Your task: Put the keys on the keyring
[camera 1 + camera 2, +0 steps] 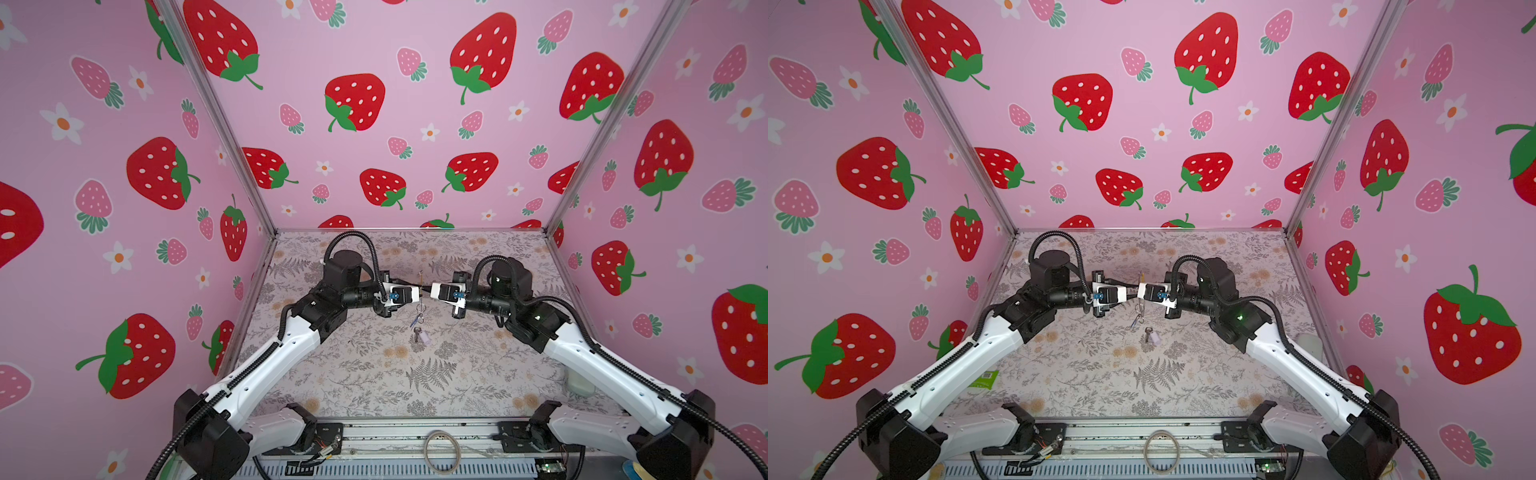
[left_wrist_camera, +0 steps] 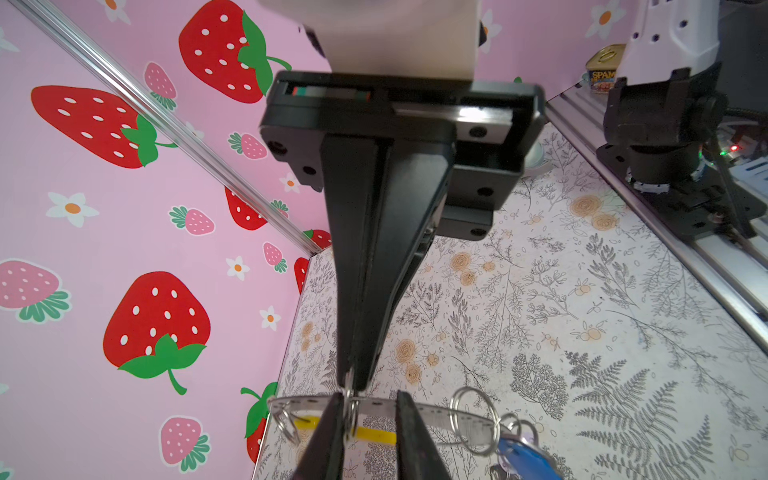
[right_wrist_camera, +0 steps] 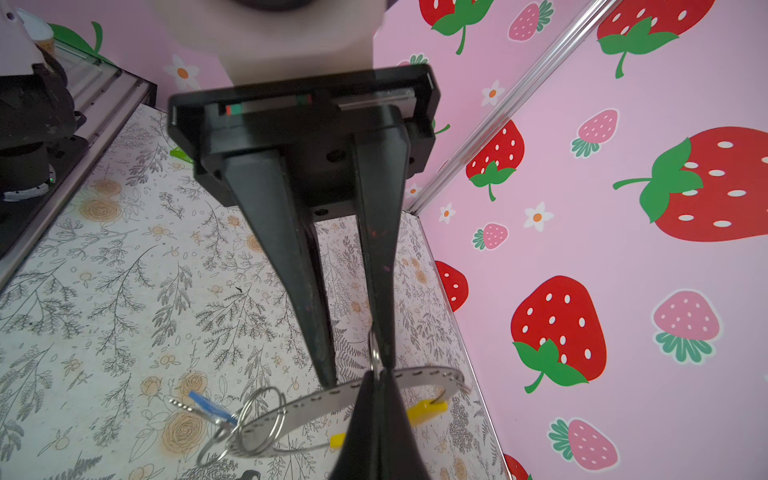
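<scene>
Both grippers meet in mid-air over the middle of the table. The keyring (image 2: 436, 411) (image 3: 316, 401), a grey band with a yellow section, hangs between them. My right gripper (image 3: 376, 374) (image 1: 424, 286) is shut on the band beside a small metal loop. My left gripper (image 2: 370, 399) (image 1: 420, 288) faces it with its jaws a little apart. The band runs across the gap and only my right gripper clamps it. The blue-tagged key (image 2: 523, 457) (image 3: 205, 403) (image 1: 415, 321) dangles from split rings threaded on the band. The lilac-tagged key (image 1: 420, 335) (image 1: 1152, 336) lies on the table just below.
A plain pale hoop (image 1: 441, 452) (image 1: 1161, 452) lies on the front metal rail between the arm bases. A white container (image 1: 579, 382) stands at the right wall, a green packet (image 1: 984, 379) lies near the left arm, and a Spam can (image 2: 602, 70) sits beyond the rail. Strawberry-print walls enclose three sides.
</scene>
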Motion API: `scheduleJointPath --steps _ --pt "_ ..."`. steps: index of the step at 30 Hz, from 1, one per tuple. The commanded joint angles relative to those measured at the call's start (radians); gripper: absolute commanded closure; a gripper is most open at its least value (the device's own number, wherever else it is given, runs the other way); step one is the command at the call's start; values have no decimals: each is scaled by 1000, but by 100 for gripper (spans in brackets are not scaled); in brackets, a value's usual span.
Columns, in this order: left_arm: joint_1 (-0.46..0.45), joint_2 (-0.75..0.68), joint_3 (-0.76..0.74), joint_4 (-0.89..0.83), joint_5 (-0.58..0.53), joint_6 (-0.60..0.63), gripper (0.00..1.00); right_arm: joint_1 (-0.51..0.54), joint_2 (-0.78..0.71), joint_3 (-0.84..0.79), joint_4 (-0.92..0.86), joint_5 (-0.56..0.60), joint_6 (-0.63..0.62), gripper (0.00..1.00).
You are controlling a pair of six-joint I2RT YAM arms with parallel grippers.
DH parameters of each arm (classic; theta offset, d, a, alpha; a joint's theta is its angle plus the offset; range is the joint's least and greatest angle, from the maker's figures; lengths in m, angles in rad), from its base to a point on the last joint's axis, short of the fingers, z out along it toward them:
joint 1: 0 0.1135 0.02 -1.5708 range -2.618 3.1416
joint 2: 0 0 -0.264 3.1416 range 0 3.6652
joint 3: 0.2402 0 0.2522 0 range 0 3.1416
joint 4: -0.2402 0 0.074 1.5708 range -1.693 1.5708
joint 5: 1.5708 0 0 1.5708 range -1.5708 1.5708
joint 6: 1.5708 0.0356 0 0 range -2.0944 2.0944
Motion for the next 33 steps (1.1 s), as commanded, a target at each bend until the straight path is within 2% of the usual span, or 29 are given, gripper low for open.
scheduleJointPath --steps 1,17,19,22,23,26,30,33 --pt "3 7 44 -34 -3 13 77 -2 -13 26 40 -35 -1 100" --pt "3 13 47 -23 -5 15 93 -2 -10 29 41 -52 6 100" --pt "2 13 47 -25 -5 16 99 -2 -9 27 41 -51 8 100" --pt "1 9 47 -23 -2 14 100 -2 -9 27 43 -46 11 100" --pt "2 7 43 -13 -2 9 100 -2 -10 27 45 -41 14 98" --pt "3 -3 24 26 -4 -11 100 -7 -24 11 68 -26 28 82" --pt "3 -19 2 77 1 -46 100 -35 -52 -24 73 -34 43 71" --pt "3 -27 -14 115 7 -67 100 -48 -69 -46 76 -39 52 68"
